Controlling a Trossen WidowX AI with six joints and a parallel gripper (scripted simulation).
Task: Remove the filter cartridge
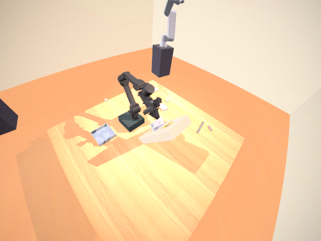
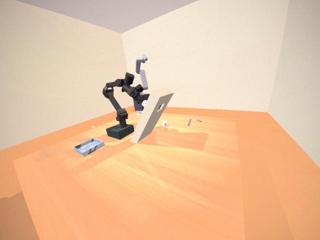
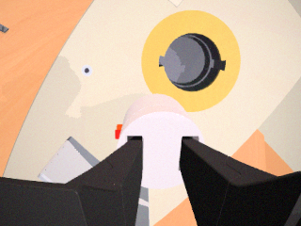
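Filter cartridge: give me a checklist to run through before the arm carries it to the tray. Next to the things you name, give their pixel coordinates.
1. Filter cartridge (image 1: 159,121) (image 2: 144,103) (image 3: 162,157) out of the panel's round socket (image 3: 185,61): ok.
2. Gripper (image 1: 158,118) (image 2: 142,101) (image 3: 160,143) shut on the cartridge: ok.
3. Fingertips seated to full depth in both slots: cannot tell.
4. Tray (image 1: 114,133) (image 2: 84,155) upright, its open side up: ok.
5. Cartridge above the tray, ready for lowering: not ok; it is beside the service panel (image 1: 178,128) (image 2: 148,116) (image 3: 42,108).

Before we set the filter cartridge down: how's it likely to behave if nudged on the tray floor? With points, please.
The filter cartridge (image 1: 159,121) (image 2: 144,103) (image 3: 162,160) would probably roll if laid on its side, given its round, curved wall. Stood on its flat face, it should likely slide instead. It looks rigid: no visible denting between the fingers.
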